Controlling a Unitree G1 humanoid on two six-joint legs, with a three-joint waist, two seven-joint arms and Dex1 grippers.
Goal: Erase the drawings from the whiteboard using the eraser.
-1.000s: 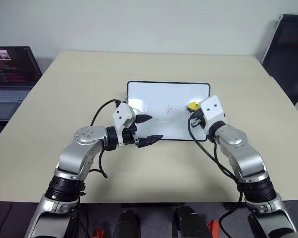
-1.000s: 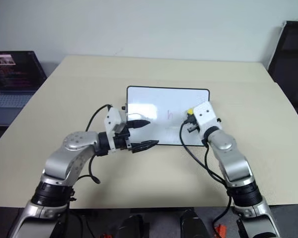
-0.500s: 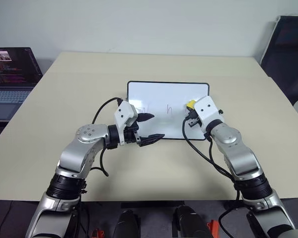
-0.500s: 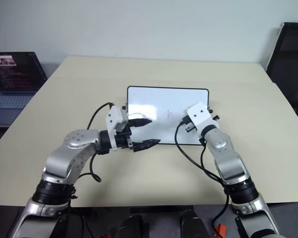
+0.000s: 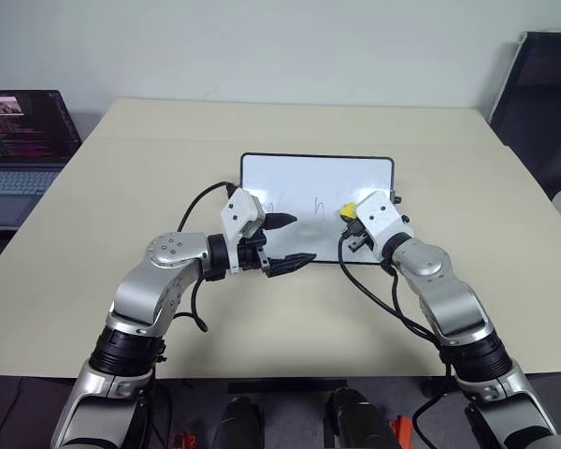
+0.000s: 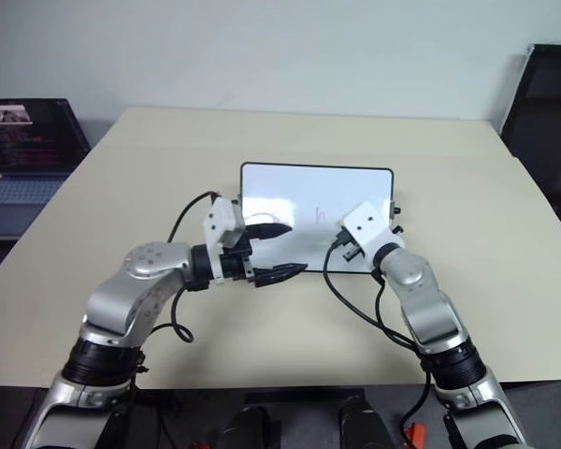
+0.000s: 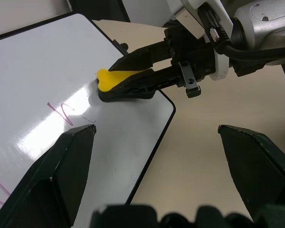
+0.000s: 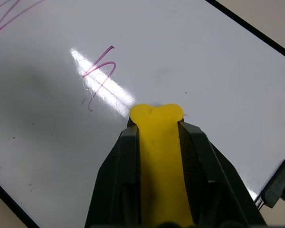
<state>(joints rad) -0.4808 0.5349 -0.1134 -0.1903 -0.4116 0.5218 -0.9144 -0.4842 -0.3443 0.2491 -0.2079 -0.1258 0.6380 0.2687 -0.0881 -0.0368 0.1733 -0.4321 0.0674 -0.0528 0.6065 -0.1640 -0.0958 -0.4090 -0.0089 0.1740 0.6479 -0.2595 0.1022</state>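
Two grippers over the whiteboard, which lies flat mid-table. Right gripper: jaws clamped on the yellow eraser, its tip pressed to the board's right part, just beside the "h" squiggle. Left gripper: jaws spread wide, nothing between them, hovering at the board's near left corner. Drawings present: a faint mark at left, "h" near centre. Laptop off the table's left edge; dark chair at right.

silver arms, black fingers (looped cables)
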